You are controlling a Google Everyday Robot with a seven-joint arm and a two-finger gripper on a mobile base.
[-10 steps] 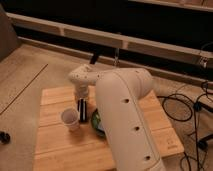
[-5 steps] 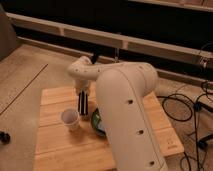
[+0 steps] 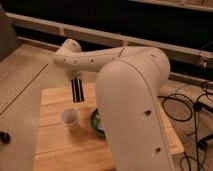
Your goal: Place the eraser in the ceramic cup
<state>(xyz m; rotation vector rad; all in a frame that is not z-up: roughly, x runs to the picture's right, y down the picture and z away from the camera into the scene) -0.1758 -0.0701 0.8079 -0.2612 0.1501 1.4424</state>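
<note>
Cup (image 3: 70, 118), small, plain white, handleless, stands on wooden table (image 3: 50, 146); pincer (image 3: 76, 91), fingers closed together, hangs just behind it.

No readable text or label anywhere, not even on the jaws above the ceramic cup (image 3: 70, 118)

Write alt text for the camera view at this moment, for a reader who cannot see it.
A white robot arm reaches over a wooden table, its shut gripper pointing down above and behind a white ceramic cup. A green bowl sits beside the cup, partly hidden by the arm. The eraser cannot be made out.
</note>
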